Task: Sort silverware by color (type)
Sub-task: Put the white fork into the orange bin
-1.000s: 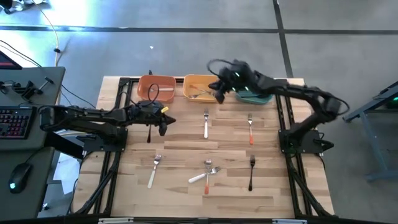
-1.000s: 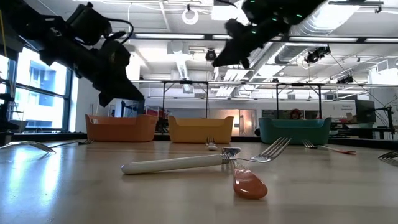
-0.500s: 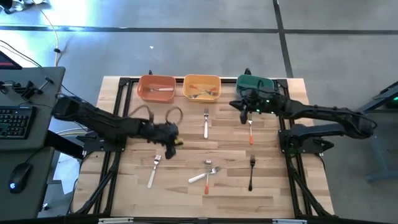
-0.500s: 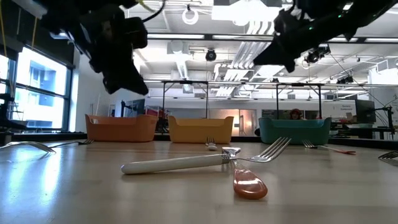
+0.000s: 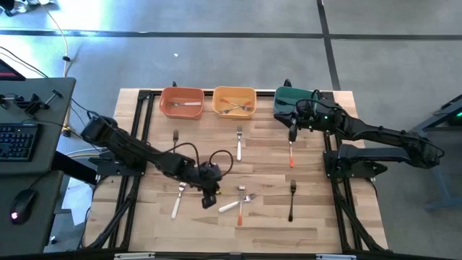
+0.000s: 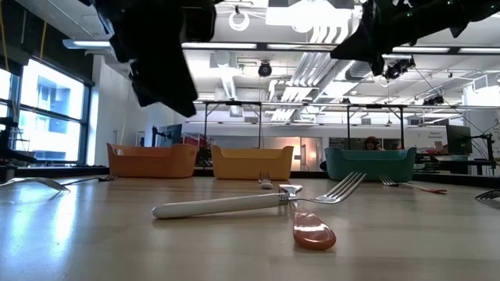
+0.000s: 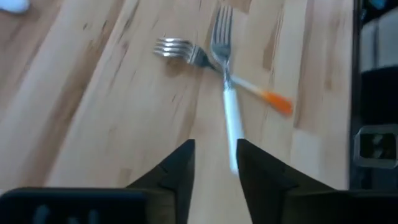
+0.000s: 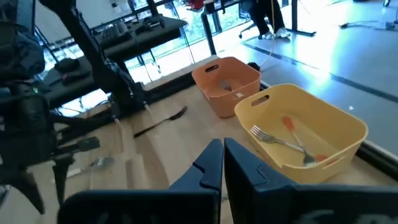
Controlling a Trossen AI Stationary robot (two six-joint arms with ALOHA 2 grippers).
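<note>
Two forks lie crossed near the table's middle: a white-handled one [image 7: 230, 115] over an orange-handled one [image 7: 273, 101]. My left gripper [image 5: 209, 196] hangs open just left of them, and the white handle's end lies ahead of the gap between its fingers. My right gripper [image 5: 292, 131] hovers shut over the tines of another orange-handled fork [image 5: 291, 153]. Loose on the wood are two more white forks [image 5: 239, 143] [image 5: 177, 199] and two black ones [image 5: 175, 136] [image 5: 291, 199]. The yellow bin [image 8: 348, 124] holds orange-handled forks.
Three bins stand along the far edge: orange [image 5: 180, 102] with a white fork in it, yellow [image 5: 233, 101], green [image 5: 291, 101]. Black frame rails run along the table's left and right sides. A desk with a keyboard [image 5: 18, 141] stands to the left.
My left gripper has swung from beside the orange bin toward the near edge and the right, ending at the crossed forks. My right gripper has gone from over the yellow bin toward the right and the near edge, to above the orange-handled fork.
</note>
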